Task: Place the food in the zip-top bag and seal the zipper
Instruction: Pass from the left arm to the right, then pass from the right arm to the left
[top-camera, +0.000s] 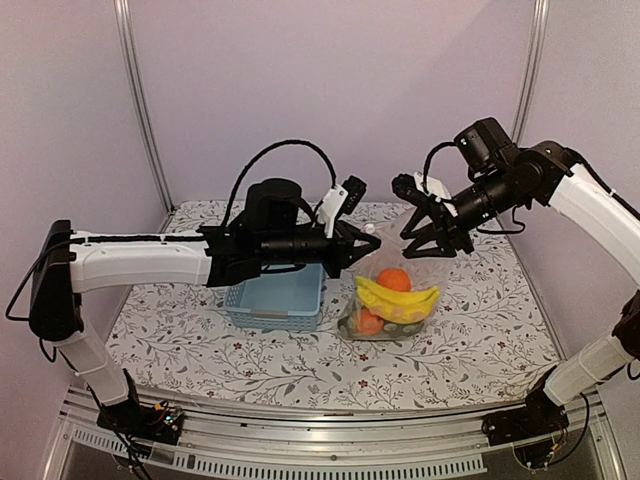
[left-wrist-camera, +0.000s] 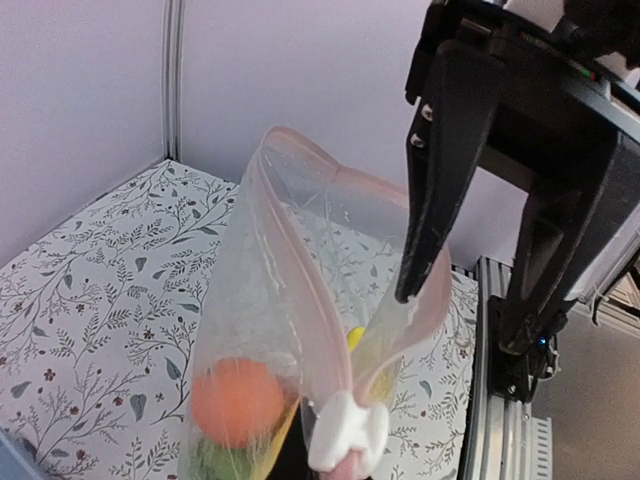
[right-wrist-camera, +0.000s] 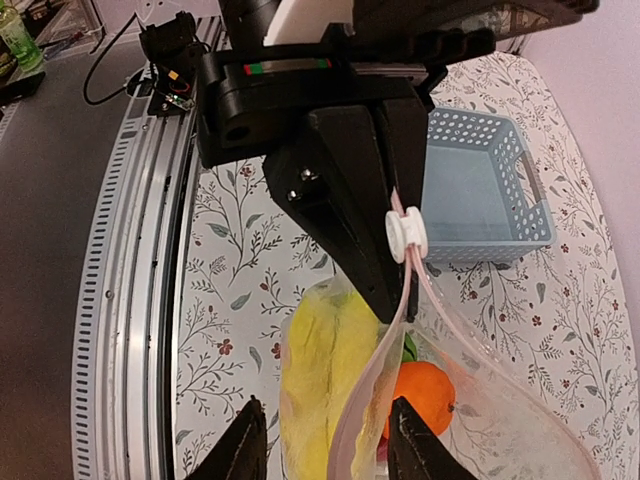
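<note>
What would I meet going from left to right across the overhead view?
left arm's white link → blue basket → zip-top bag holding the toy food → right arm's white link

Black left gripper (top-camera: 360, 246) pinches the top of the clear plastic zip-top bag (top-camera: 380, 268); black right gripper (top-camera: 428, 242), jaws apart, just beside.

My left arm (top-camera: 130, 258) stretches level across the middle, left gripper (top-camera: 362, 250) pinched tight. My right arm (top-camera: 600, 215) slopes down, right gripper (top-camera: 425, 245) with fingers parted.
</note>
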